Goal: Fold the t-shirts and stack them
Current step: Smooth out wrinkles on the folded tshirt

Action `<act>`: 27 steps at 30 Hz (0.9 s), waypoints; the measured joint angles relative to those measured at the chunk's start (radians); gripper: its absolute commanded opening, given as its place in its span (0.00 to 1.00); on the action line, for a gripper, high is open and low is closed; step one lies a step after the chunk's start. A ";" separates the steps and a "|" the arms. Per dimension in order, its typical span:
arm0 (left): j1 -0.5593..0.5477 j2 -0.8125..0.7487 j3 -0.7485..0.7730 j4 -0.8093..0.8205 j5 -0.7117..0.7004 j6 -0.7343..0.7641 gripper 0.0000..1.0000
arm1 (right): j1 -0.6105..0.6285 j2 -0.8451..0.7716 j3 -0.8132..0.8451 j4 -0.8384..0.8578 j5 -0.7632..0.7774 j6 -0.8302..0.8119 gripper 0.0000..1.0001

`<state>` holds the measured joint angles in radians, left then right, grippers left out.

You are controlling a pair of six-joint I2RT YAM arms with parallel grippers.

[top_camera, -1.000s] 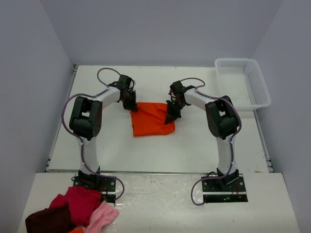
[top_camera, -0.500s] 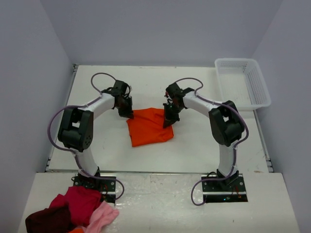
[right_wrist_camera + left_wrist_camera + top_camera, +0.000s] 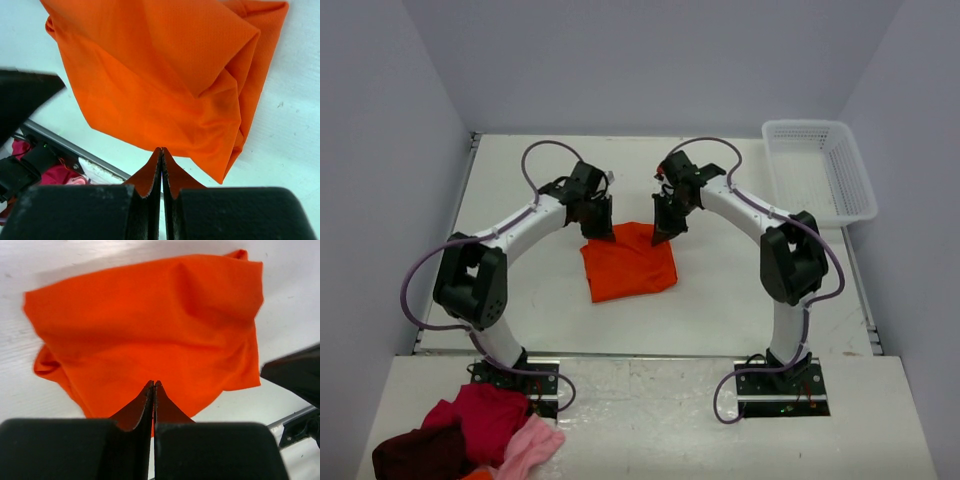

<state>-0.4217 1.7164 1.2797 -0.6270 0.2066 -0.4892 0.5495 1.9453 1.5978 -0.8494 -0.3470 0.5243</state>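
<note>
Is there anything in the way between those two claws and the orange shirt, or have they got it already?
Nothing visible stands between them. The left claw and the right claw are each shut and empty above the orange t-shirt, with no cloth pinched at their tips.

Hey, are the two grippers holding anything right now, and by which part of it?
Neither is holding anything: both are shut and empty above the orange t-shirt.

Lab enclosure, bare walls [image 3: 650, 60]
</note>
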 measured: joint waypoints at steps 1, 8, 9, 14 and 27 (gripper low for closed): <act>-0.018 0.000 0.000 -0.002 0.001 -0.009 0.00 | 0.000 0.013 0.014 -0.003 0.002 -0.002 0.00; -0.123 -0.007 -0.040 0.006 0.016 -0.061 0.00 | 0.000 0.128 0.143 -0.011 0.017 -0.013 0.00; -0.126 -0.008 -0.051 0.007 0.017 -0.068 0.00 | 0.000 0.139 0.153 -0.011 0.017 -0.013 0.00; -0.124 -0.010 -0.084 0.004 0.013 -0.073 0.00 | 0.000 0.177 0.179 -0.018 0.017 -0.013 0.00; -0.124 -0.009 -0.160 0.010 0.010 -0.075 0.00 | -0.034 0.267 0.242 -0.026 0.023 -0.013 0.00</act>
<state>-0.5457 1.7073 1.1194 -0.6167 0.2169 -0.5644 0.5159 2.2124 1.8400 -0.8757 -0.3244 0.5114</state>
